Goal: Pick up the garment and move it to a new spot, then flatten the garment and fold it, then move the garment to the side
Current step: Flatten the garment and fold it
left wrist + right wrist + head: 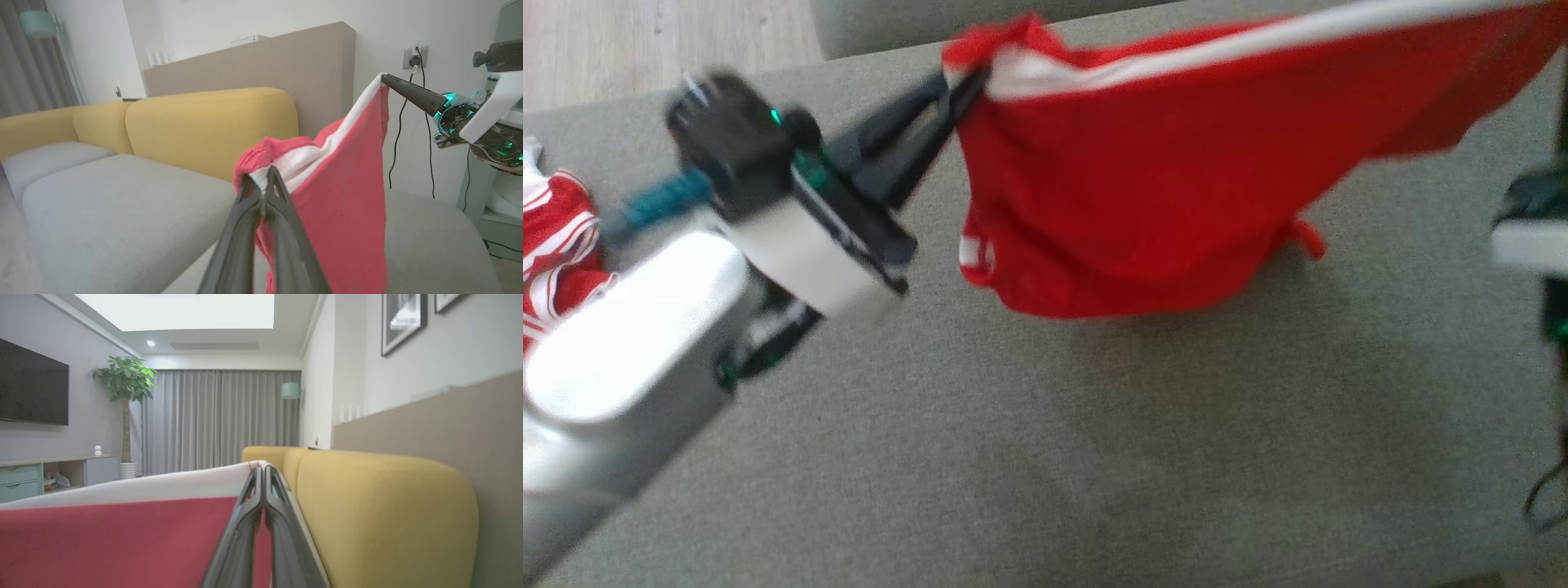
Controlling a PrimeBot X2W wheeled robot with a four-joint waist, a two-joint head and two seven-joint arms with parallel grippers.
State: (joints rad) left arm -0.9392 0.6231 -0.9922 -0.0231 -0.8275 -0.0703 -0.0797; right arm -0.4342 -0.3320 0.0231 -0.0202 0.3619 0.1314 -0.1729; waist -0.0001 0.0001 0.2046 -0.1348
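At the left edge of the head view a red-and-white cloth lies on the grey cushion. Right of it the left arm slants up from the lower left. The left gripper, upper middle, has its fingers pressed together on a corner of the garment — the left wrist view shows them pinching the white band. The garment, red with a white band along its top edge, hangs stretched from the upper middle to the upper right corner. Its lowest fold is just above or on the cushion; I cannot tell which. The right gripper, upper right in the left wrist view, is clamped on the band's other corner — in its own view the fingers meet on the white edge, a yellow sofa back to their right.
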